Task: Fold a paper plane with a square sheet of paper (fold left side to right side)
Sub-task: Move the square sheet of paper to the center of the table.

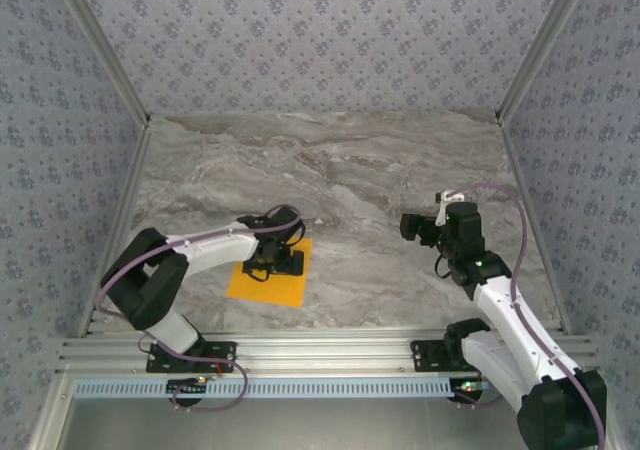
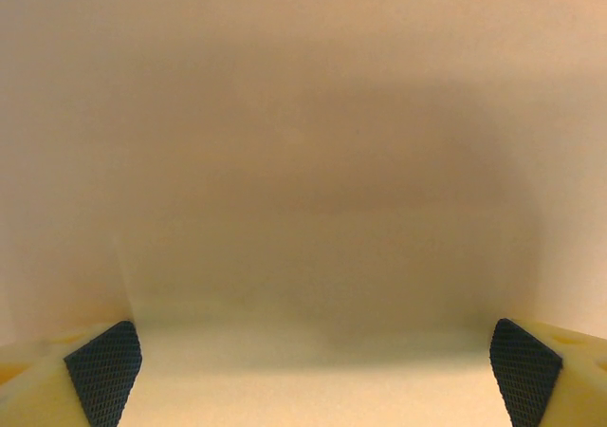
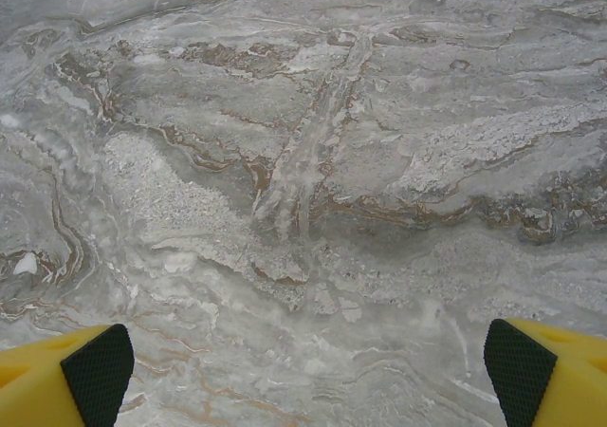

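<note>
Top external view: the square sheet of paper (image 1: 262, 288) lies flat, seemingly no fold yet; left tool (image 1: 270, 263) and right tool (image 1: 412, 226) stand spread.

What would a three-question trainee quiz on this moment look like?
1. True or false: the left tool is shut on the square sheet of paper.
2. What lies under the right tool? A) bare marble table B) orange paper C) a finished plane
3. Fill in: the sheet's colour is ___.
Key: 1 false, it is open; 2 A; 3 orange.
</note>
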Action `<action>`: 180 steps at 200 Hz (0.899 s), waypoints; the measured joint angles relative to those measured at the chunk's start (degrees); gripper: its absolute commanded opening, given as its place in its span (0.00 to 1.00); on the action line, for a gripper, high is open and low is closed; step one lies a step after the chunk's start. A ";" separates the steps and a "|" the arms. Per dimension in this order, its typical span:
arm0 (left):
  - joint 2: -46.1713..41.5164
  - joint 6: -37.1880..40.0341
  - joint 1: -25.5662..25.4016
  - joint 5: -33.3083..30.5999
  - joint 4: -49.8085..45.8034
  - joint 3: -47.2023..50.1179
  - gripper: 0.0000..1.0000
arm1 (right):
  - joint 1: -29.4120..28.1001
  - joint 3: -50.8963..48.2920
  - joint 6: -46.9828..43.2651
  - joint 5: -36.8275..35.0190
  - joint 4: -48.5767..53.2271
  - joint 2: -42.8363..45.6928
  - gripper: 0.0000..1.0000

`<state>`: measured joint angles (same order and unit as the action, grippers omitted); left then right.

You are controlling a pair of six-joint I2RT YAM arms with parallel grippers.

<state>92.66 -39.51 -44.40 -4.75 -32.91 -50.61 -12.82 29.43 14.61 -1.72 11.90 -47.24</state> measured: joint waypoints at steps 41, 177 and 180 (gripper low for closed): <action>7.21 0.74 -1.11 -0.85 -0.98 -8.22 0.98 | -0.15 0.00 0.00 0.00 0.04 0.02 1.00; 4.52 3.41 -1.03 7.61 6.54 -14.01 0.94 | -11.82 10.56 4.57 4.09 0.81 -22.47 1.00; 3.50 3.37 -0.61 7.80 6.71 -13.27 0.93 | -12.37 11.19 4.79 4.11 0.74 -23.63 1.00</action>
<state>96.16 -36.14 -45.01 3.05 -26.20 -63.88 -25.19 40.62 19.40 2.39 12.64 -70.87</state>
